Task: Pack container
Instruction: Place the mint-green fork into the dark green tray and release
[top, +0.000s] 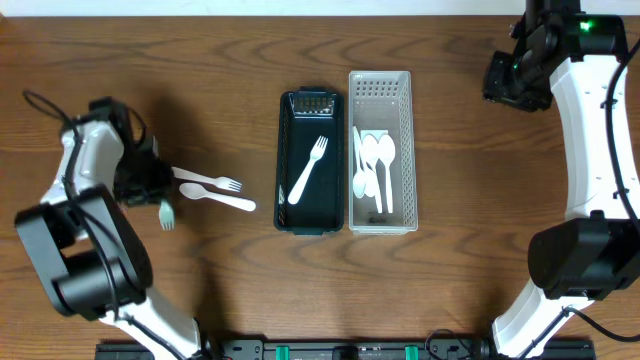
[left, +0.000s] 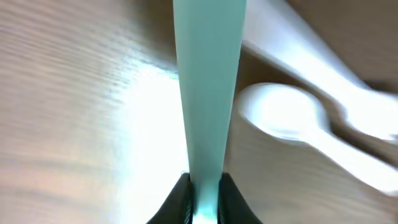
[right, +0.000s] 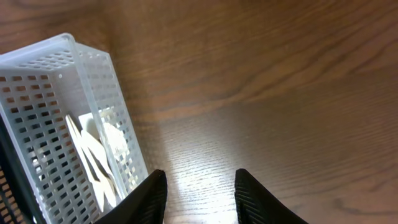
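One dark tray (top: 284, 150), one white basket (top: 408, 150), two white forks (top: 310, 168) (top: 225, 183), one teal fork (top: 167, 213), several white spoons (top: 386, 155)

**Left pinched shut, right held apart**

Your left arm (top: 80, 165) comes in from the near-left corner and bends back toward the middle, with the left gripper (top: 152, 192) angled downward. In the left wrist view, its fingertips (left: 180, 199) are squeezed tight on the thin handle of a green fork (left: 208, 93). Your right arm (top: 590, 130) stretches up the right side to the far edge, wrist turned inward. The right gripper (right: 199, 199) hangs there with its jaws partly apart.
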